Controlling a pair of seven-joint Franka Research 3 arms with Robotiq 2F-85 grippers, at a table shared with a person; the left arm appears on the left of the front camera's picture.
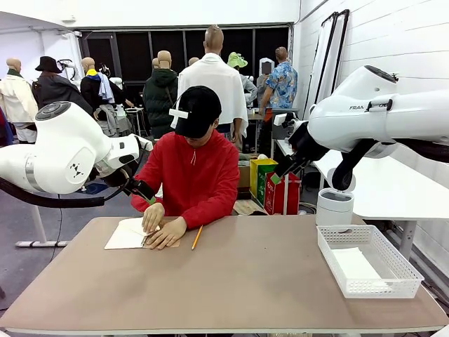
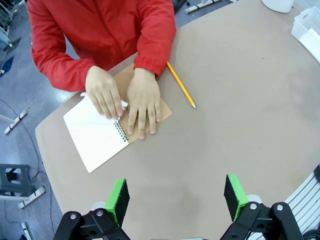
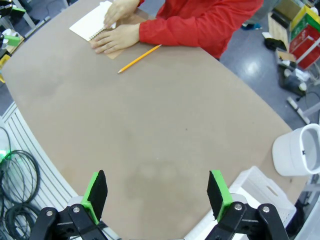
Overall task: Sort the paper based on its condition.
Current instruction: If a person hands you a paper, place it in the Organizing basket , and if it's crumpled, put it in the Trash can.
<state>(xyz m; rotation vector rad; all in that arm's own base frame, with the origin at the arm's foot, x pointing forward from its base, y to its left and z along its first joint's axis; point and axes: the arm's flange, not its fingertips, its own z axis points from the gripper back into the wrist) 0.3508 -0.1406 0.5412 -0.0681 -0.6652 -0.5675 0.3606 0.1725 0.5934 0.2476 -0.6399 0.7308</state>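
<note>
One paper sheet [image 1: 354, 265] lies in the basket [image 1: 382, 289]; left pincer [image 2: 176, 192] and right pincer [image 3: 156, 187] gape.

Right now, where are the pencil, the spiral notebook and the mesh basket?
pencil [image 2: 181, 85]: left wrist view, mid-shaft.
spiral notebook [image 2: 95, 135]: left wrist view, open white page.
mesh basket [image 1: 382, 288]: front view, near wall.

— Where does the notebook [image 1: 126, 235] lie on your table [image 1: 245, 288]?
— At your far left, before the person [image 1: 196, 175], whose hands [image 1: 167, 232] rest on it. The pencil [image 1: 197, 237] lies just right of it.
— And on your right?
— The basket [image 1: 414, 277] sits near the right edge with a sheet of paper [image 1: 354, 265] in it, and the tub [image 1: 334, 208] stands behind it.
</note>
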